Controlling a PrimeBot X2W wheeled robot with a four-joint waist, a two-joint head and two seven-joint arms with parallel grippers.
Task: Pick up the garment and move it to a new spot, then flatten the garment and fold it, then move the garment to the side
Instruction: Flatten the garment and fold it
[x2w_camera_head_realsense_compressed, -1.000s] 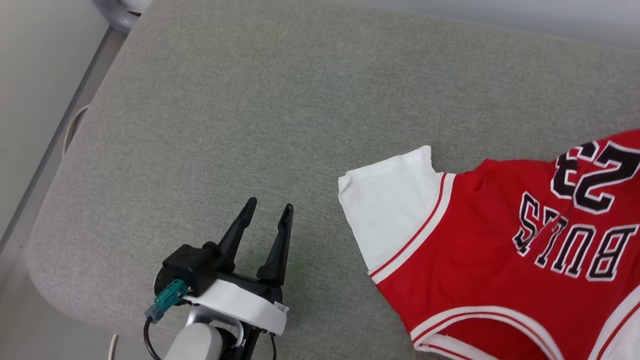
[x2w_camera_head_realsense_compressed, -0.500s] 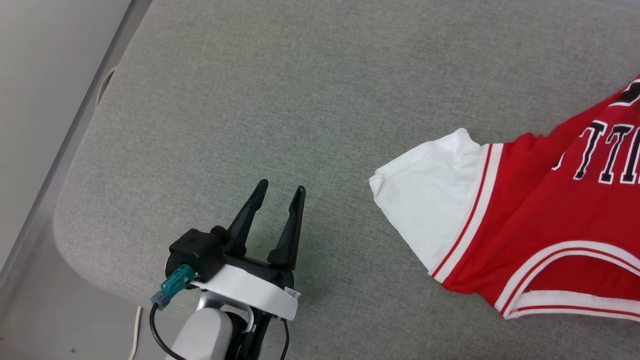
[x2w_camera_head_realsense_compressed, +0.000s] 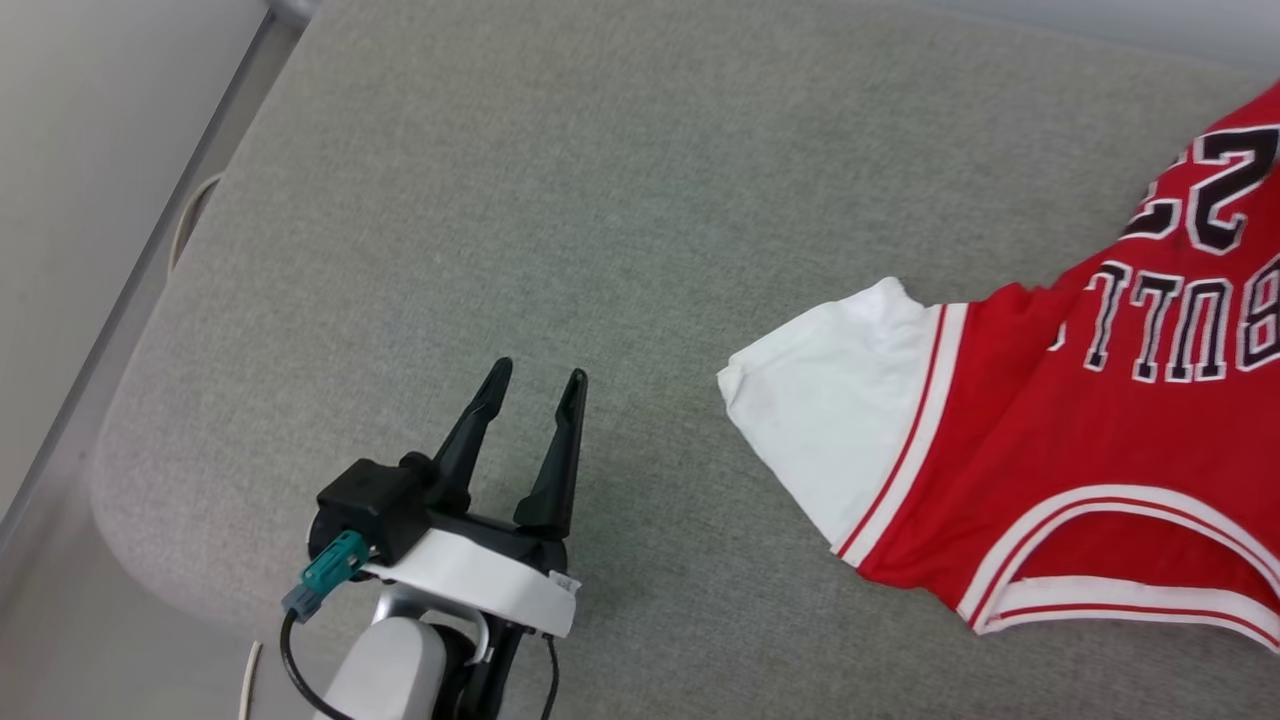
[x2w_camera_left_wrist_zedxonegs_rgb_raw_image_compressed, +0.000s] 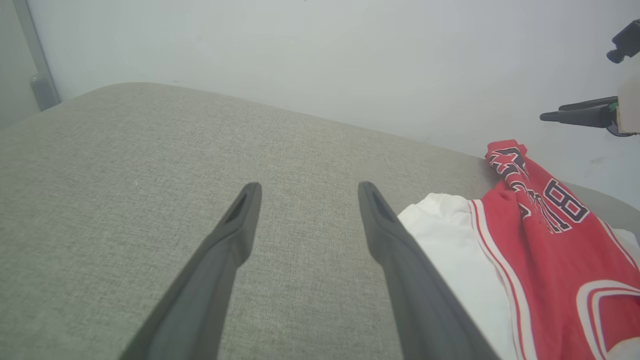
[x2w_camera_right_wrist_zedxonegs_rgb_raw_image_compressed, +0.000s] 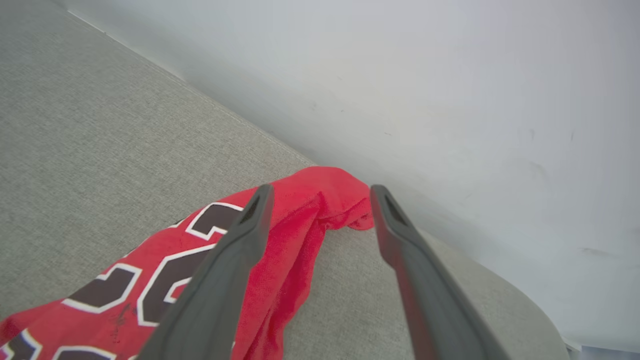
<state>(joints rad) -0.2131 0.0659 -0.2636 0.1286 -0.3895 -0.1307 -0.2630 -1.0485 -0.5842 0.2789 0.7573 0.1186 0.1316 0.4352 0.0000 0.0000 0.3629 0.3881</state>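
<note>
Nearest the robot, the left gripper (x2w_camera_head_realsense_compressed: 540, 372) is held over the bare grey upholstered pad (x2w_camera_head_realsense_compressed: 600, 200). Its fingers are spread apart and nothing is between them.

Just beyond it and to its right, the white sleeve (x2w_camera_head_realsense_compressed: 830, 420) of the red basketball jersey (x2w_camera_head_realsense_compressed: 1050, 450) is laid flat on the pad, well apart from those fingers. From there the jersey's body is stretched away toward the pad's far right side, lettering and number upward. It ends in a rumpled red bunch (x2w_camera_right_wrist_zedxonegs_rgb_raw_image_compressed: 325, 200) near the wall (x2w_camera_right_wrist_zedxonegs_rgb_raw_image_compressed: 450, 75). In its wrist view the right gripper (x2w_camera_right_wrist_zedxonegs_rgb_raw_image_compressed: 322, 190) is seen above that bunch. Its fingers are wide apart and no cloth is pinched.

The jersey is judged light, thin and limp. It will sag and crease wherever it is not supported, and its smooth knit may slide out of a shallow pinch. A hold is best taken on the striped, doubled trim at the shoulders or the hem, with one gripper at each side.

Compared with a second ago, the head view's framing has shifted, so the camera has moved. The left gripper's pose is unchanged. The jersey's lettering is now set higher against the sleeve, so the body seems to have been drawn farther away.
</note>
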